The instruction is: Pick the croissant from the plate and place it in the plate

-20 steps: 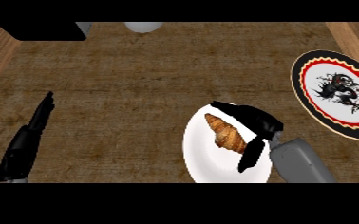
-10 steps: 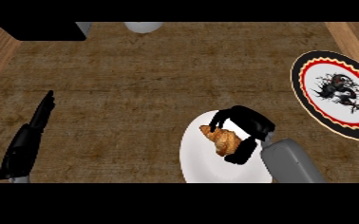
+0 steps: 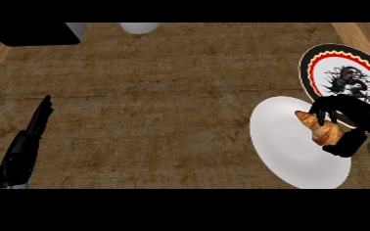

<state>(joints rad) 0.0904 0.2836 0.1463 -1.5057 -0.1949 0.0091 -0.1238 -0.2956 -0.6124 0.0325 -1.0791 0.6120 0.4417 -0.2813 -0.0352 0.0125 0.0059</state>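
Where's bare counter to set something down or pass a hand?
The wide counter stretch between the left robot hand and the white plate is bare. The right side is crowded: white plate, patterned plate, and right robot hand curled on the croissant.

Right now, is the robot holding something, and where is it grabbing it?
Yes. The right hand is curled round the croissant, over its right side. The left hand holds nothing.

No words, numbers, brands or labels can be read anywhere. The only marking is a black and red figure inside a yellow scalloped ring on the patterned plate (image 3: pixel 339 73); it holds no legible letters.
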